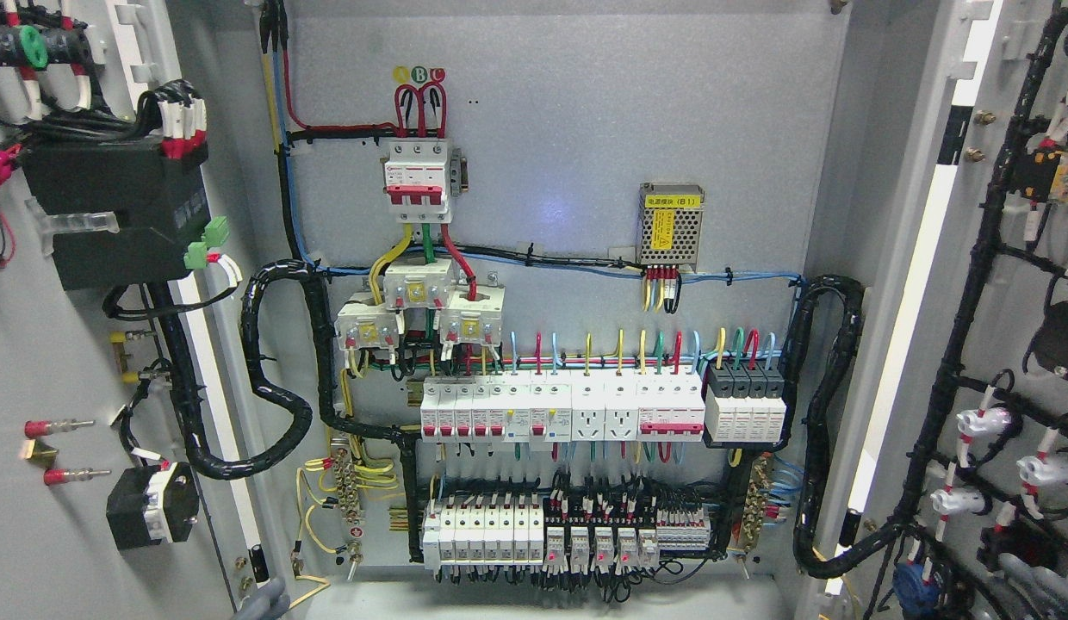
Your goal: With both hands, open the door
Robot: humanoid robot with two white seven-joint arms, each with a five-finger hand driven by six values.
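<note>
**Cabinet doors swung open, interior exposed**

Both doors are seen swung fully outward. The left door (60, 362) fills the left edge of the head view, inner face toward the camera; the right door (1008, 327) fills the right edge likewise. Between them the grey back panel (586, 129) of the cabinet is exposed across the whole middle.

Largest items on the panel: a long row of white breakers (560, 412) on a rail at mid height, a second row of breakers and relays (543, 530) below it. Black corrugated cable looms (280, 370) are routed from the panel to each door, one on each side.

A red-and-white three-pole main breaker (419, 181) is mounted upper centre, with three white current transformers (418, 306) just beneath. A perforated metal power supply (671, 226) with a yellow label sits to the upper right.

On the left door a black box (112, 207) and a smaller black switch body (151, 506) are fixed. On the right door, white indicator backs (986, 424) are wired by a black harness.

Hands: a small grey part (263, 601) is visible at the bottom edge, left of centre, near the left door's lower corner. It cannot be told whether it is a robot hand, nor its finger state. Part of the right hand is in view at the bottom right corner.
</note>
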